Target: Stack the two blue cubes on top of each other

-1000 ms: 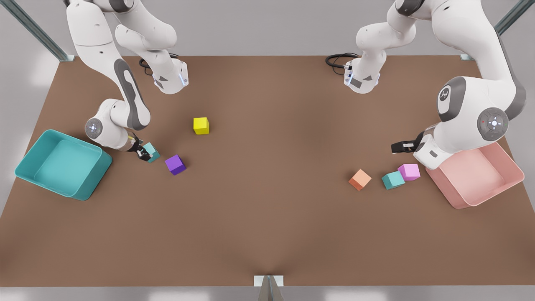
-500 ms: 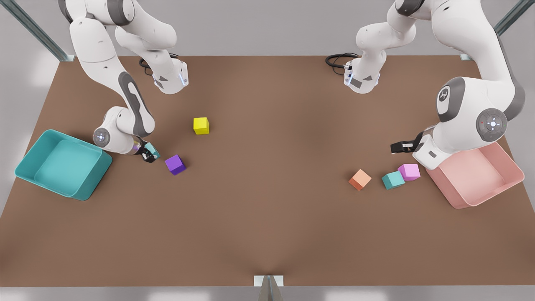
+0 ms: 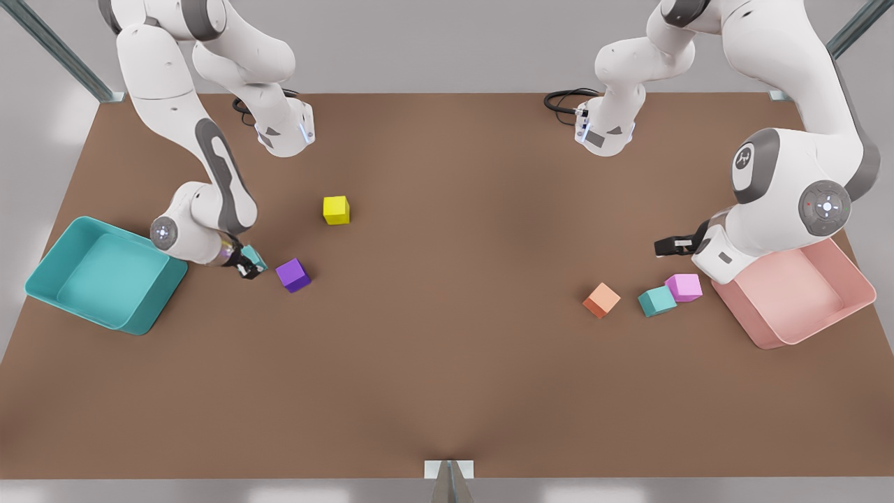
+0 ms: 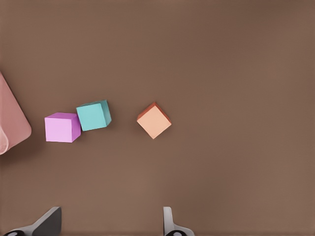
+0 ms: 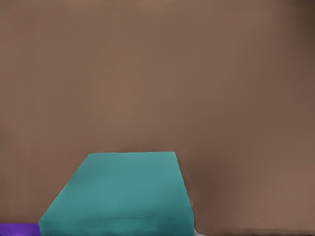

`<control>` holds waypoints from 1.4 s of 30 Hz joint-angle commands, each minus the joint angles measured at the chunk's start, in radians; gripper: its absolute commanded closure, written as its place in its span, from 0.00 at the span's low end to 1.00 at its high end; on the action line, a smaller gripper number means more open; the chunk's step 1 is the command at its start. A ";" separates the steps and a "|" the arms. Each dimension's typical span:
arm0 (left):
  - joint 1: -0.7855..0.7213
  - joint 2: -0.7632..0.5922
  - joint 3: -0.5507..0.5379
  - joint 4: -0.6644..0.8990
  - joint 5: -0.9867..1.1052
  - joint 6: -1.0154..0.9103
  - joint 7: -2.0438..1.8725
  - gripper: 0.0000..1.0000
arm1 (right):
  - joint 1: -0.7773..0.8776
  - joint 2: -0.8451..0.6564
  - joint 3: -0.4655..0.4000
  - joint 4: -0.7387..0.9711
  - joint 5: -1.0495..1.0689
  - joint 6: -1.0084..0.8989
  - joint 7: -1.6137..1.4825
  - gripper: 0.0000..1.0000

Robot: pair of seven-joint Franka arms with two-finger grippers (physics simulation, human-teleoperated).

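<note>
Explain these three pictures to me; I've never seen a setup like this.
Two white robot arms work at a brown table, drawn by a simulator. The wide picture comes from a camera off the arms. The other two come from cameras on the arms' wrists.

The grasping part of each arm is its end effector. The right end effector, on the front view's left, is shut on the held teal cube. A purple cube and a teal bin are close by.

The left end effector, on the front view's right, waits open. Near it the second teal cube lies right beside a pink cube. An orange cube lies a little apart, and a pink bin is next to them. A yellow cube sits alone.
</note>
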 commanded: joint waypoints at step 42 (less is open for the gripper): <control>0.029 0.109 0.214 -0.579 -0.084 0.941 -1.997 0.00 | 0.680 0.446 -0.032 1.094 0.082 -0.285 0.742 0.00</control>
